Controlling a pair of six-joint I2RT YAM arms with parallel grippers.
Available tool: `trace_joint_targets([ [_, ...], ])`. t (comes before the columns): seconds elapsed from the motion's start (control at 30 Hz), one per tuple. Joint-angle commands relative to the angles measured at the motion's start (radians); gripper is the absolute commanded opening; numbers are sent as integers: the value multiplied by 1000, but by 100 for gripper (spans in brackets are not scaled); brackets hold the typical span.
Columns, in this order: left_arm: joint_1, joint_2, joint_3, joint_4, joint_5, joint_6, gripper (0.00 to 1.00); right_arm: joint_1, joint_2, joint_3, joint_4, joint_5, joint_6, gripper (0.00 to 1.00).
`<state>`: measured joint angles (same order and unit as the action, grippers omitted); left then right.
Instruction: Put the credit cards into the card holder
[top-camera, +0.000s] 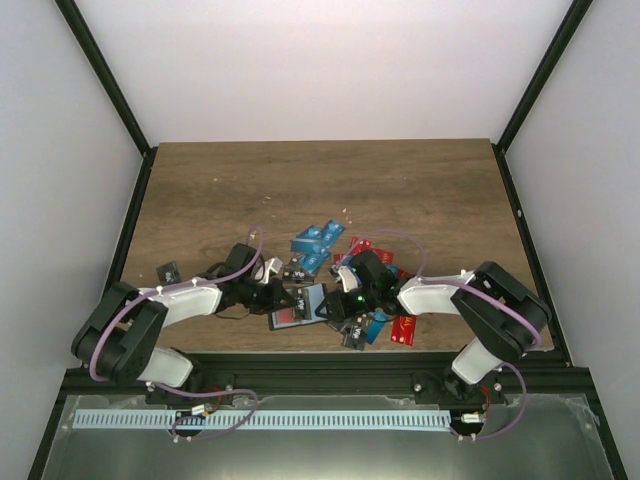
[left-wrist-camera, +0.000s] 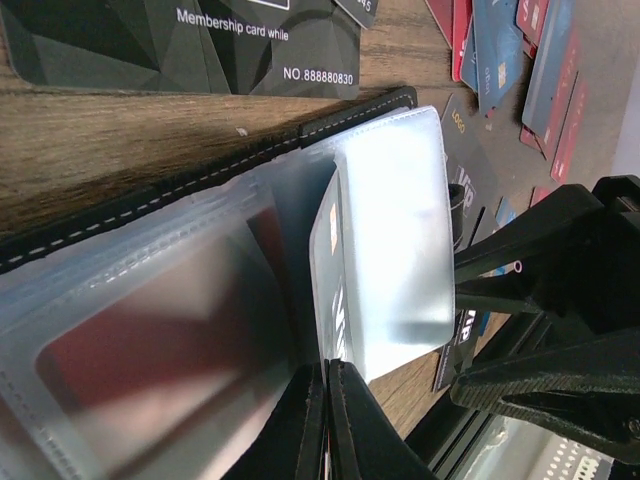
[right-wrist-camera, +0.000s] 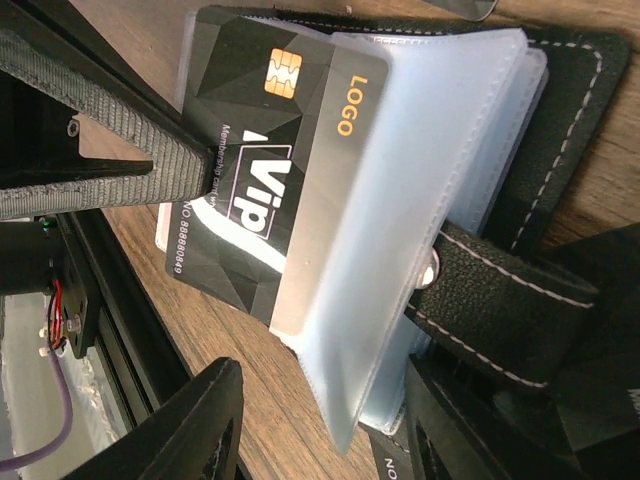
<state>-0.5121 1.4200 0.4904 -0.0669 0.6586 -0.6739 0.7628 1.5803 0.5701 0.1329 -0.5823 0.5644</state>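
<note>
Right wrist view: feeds black card (right-wrist-camera: 250, 190) into mouth of card holder (right-wrist-camera: 570, 130) sleeve (right-wrist-camera: 420, 200), left pincer (left-wrist-camera: 327, 400) clamped on it, right pincer (right-wrist-camera: 320, 410) spread apart; next likely needs straight deeper push.

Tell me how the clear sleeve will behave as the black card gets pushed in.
The sleeve is probably floppy: thin frosted plastic, bowed away from the stack, so it may buckle rather than resist. The card looks stiff, flat though the left gripper pinches only one end. The holder seems light and might slide on the table.
</note>
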Motion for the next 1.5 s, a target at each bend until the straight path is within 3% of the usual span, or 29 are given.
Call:
trace_joint_targets([
  [0.0, -6, 33, -33, 69, 5, -19, 4, -7, 15, 2, -89, 105, -28, 47],
  [0.3, -17, 77, -41, 161, 4, -69, 4, -7, 23, 20, -84, 103, -8, 53],
  [1.3, -130, 228, -23, 367, -37, -222, 4, -7, 44, 68, -106, 100, -20, 53],
  [1.4, -133, 214, -16, 347, -32, -213, 6, -7, 41, 74, -117, 107, -27, 53],
  [1.47, -134, 188, 13, 242, -60, -166, 12, -7, 28, 75, -130, 117, -31, 53],
])
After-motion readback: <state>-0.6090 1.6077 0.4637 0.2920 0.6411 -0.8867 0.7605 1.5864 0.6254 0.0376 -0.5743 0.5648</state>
